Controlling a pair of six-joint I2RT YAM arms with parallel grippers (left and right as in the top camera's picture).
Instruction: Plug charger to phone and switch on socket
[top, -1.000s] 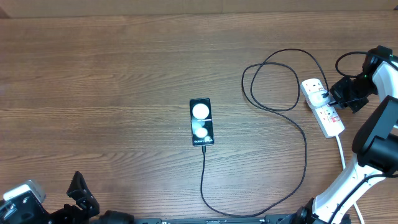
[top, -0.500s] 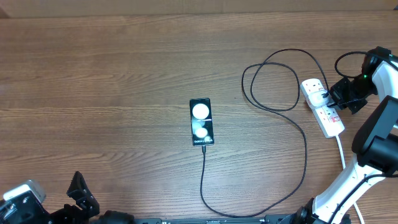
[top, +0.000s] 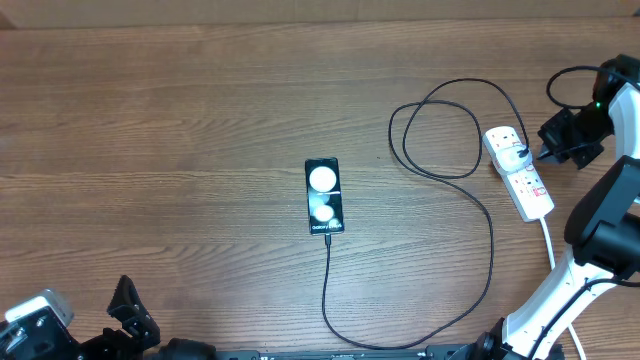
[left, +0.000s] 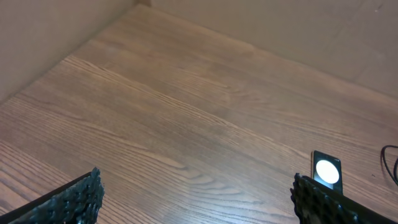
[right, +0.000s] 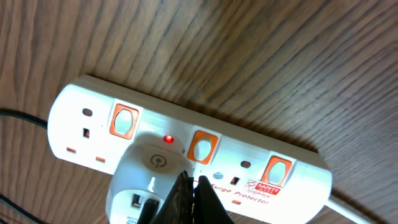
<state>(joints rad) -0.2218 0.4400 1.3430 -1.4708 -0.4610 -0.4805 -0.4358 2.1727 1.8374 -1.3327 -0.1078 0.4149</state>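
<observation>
The black phone (top: 323, 195) lies flat at the table's middle, and the plug tip of the black charger cable (top: 490, 235) is at its near edge. The cable loops right to a white adapter (right: 149, 177) seated in the white socket strip (top: 519, 172). My right gripper (right: 193, 183) is shut and empty, its tips just below the strip's middle orange-red switch (right: 203, 147); a small red light (right: 168, 138) glows beside it. In the overhead view the right gripper (top: 550, 147) is at the strip's right side. My left gripper (left: 196, 199) is open and empty, with the phone (left: 328, 171) to its far right.
The strip's white cord (top: 548, 240) runs toward the table's near right edge beside the right arm's base. The left gripper (top: 132, 312) is held high above the near left edge. A beige wall (left: 50, 37) borders the table's left side.
My right gripper has drawn back a little to the right, away from the socket strip. The phone, the cable and the left arm have not moved.
</observation>
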